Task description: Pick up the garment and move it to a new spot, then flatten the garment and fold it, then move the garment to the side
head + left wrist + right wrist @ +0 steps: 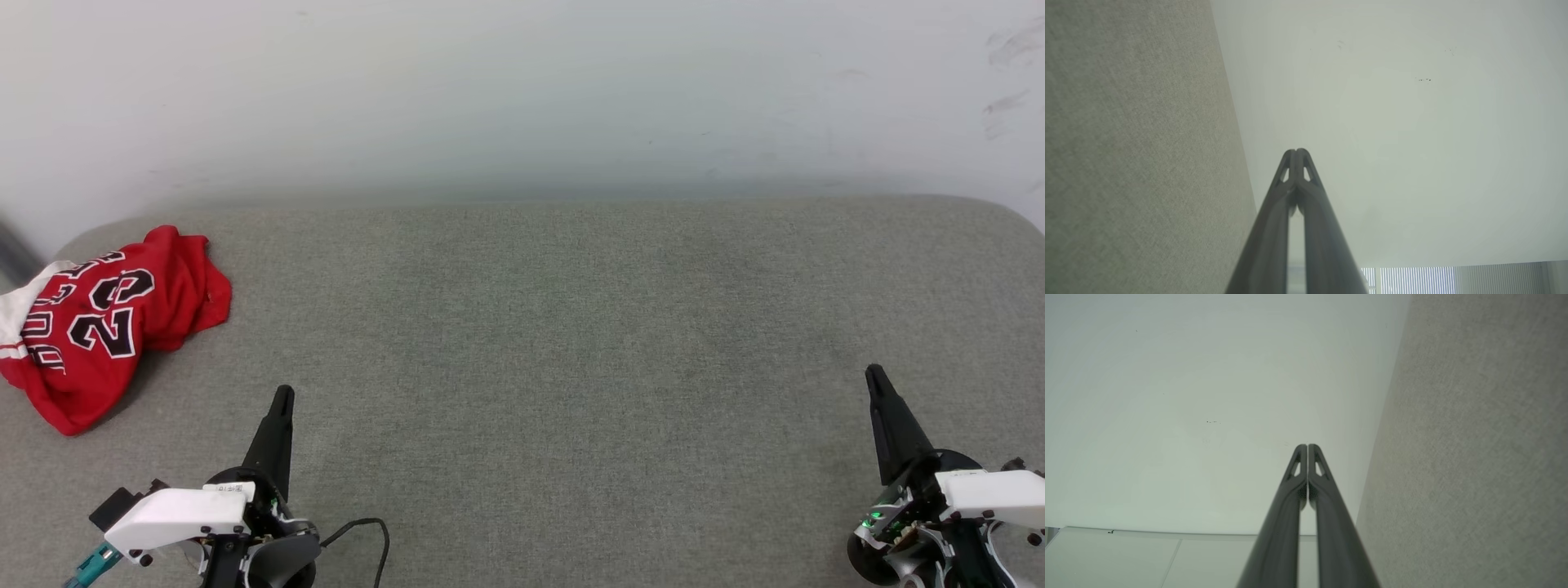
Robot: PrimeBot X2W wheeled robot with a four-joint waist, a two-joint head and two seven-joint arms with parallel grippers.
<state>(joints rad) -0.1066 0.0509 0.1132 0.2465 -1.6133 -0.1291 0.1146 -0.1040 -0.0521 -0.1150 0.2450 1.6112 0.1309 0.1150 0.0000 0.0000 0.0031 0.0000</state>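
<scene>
Crumpled garment [114, 318], far left
It lies on the grey surface [571, 367]; my left gripper [283, 398] and right gripper [874, 376] sit closed, empty.

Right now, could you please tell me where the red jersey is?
In the head view, the red jersey lies crumpled at the far left of the grey fabric surface, ahead and left of the left gripper.
</scene>
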